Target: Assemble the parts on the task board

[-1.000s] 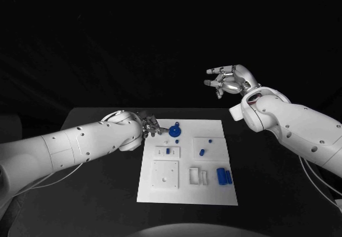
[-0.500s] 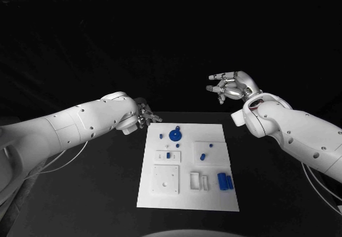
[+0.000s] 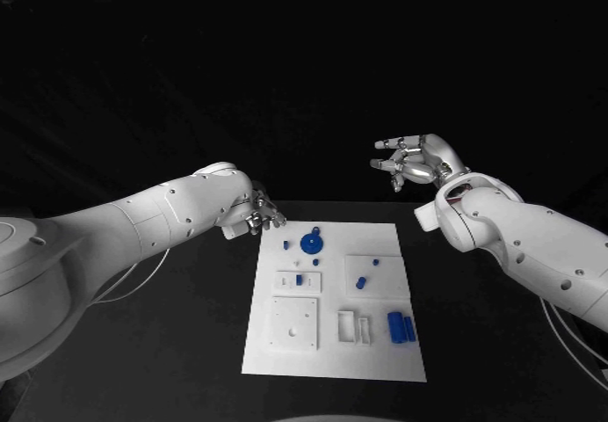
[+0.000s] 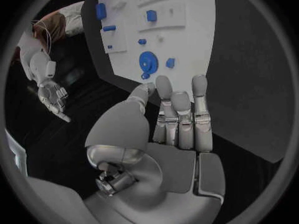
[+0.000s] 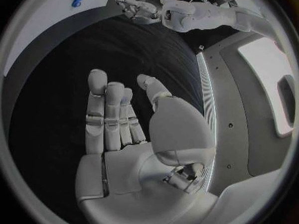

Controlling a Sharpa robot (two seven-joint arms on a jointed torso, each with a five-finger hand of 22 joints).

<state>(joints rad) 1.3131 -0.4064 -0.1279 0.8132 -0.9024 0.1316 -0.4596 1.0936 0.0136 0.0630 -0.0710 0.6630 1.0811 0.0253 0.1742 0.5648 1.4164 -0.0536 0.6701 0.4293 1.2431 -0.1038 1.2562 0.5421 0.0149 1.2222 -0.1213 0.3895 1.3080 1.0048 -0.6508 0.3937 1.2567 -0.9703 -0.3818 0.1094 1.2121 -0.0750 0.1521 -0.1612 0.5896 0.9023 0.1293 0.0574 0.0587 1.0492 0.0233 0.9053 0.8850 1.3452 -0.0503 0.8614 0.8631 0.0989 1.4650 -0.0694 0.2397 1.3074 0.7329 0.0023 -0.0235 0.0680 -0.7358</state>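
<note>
**Blue parts still scattered, both hands empty**

Blue pieces lie spread over the white task board (image 3: 335,299), which sits flat in the middle of the black table (image 3: 190,334). A blue gear (image 3: 313,240) rests near the board's far edge with a small blue block (image 3: 287,243) just beside it. A blue peg (image 3: 299,279) stands in a raised white plate on the board's left side, and another blue peg (image 3: 361,282) lies on the plate to its right. Two blue cylinders (image 3: 401,325) lie side by side near the board's right edge, next to a white slotted holder (image 3: 353,323). A square white plate with a hole (image 3: 294,322) shows nothing blue in it.

The left hand (image 3: 257,215) hangs off the board's far left corner, fingers straight and together in the left wrist view, holding nothing. The right hand (image 3: 415,159) is raised well above and beyond the far right corner, fingers apart and loosely curved, also empty.

By this layout the assembly looks early: most parts appear loose, not seated, and the gear, cylinders and block probably all remain to be placed. Whether either peg is fully home cannot be told.
</note>
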